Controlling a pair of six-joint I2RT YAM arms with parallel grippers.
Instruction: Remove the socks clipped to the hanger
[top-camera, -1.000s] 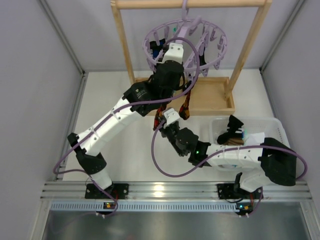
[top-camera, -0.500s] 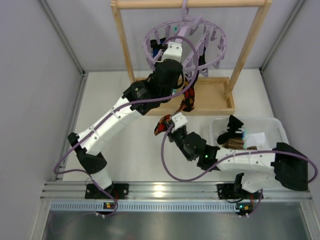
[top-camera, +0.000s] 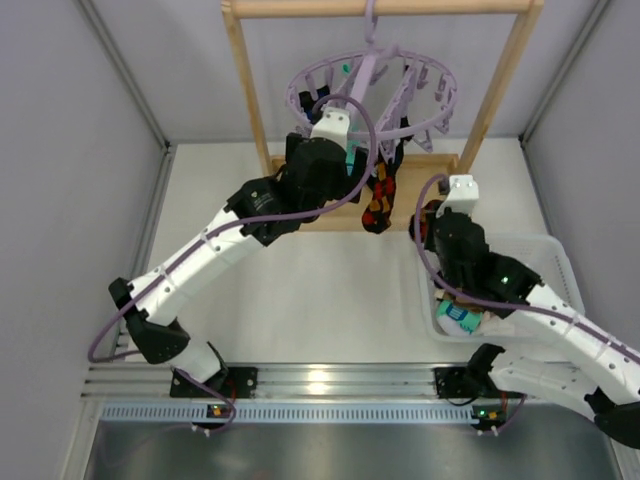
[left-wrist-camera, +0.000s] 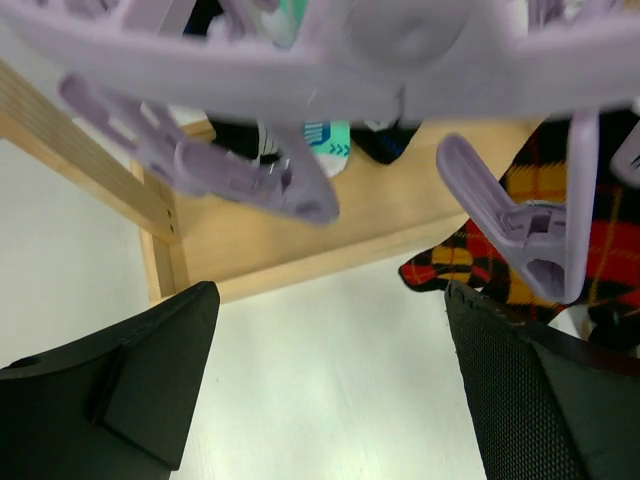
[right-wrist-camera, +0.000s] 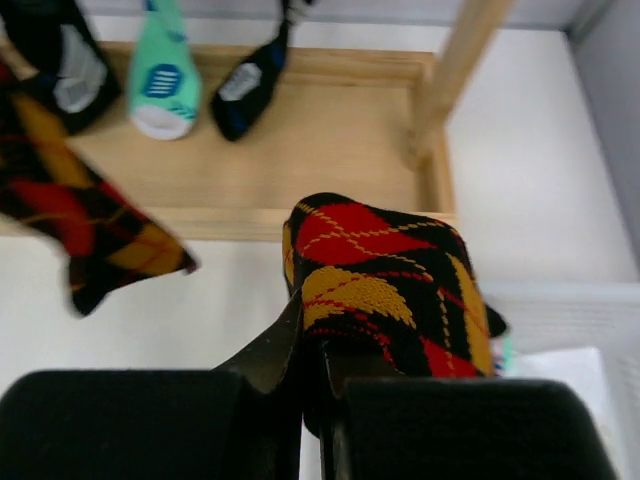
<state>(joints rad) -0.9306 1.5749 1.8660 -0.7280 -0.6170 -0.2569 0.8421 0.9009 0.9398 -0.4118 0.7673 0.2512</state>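
The right gripper (right-wrist-camera: 312, 352), seen from its own wrist, is pinched shut on a red, orange and black argyle fabric sock (right-wrist-camera: 390, 280), whose bunched body stands just beyond the fingertips. The grip reads as a carry, since no clip holds this sock. Further off, the matching argyle sock (right-wrist-camera: 90, 225) dangles at the left, and a teal-and-white sock (right-wrist-camera: 160, 85) and small black socks (right-wrist-camera: 245, 90) hang over the flat wooden base (right-wrist-camera: 330, 150). A corner of the white plastic basket (right-wrist-camera: 570, 300) shows at lower right.

In the left wrist view, the left gripper (left-wrist-camera: 330, 295) stands wide with nothing between its fingers. It looks forward from just below the round lavender plastic hanger (left-wrist-camera: 400, 40), probably backing away after letting go. A lavender clip peg (left-wrist-camera: 535, 240) hangs in front of the matching argyle sock, just right of the gap, and the teal-and-white sock lies to the upper left, beyond it.

From the top, the hanger hooks over the crossbar of the wooden frame rack (top-camera: 245, 100), so the socks hang free to be pulled downward. The left arm reaches up beneath the ring. The right gripper hovers by the basket's far-left corner, well apart from the hanger, likely to drop its sock among those lying inside.
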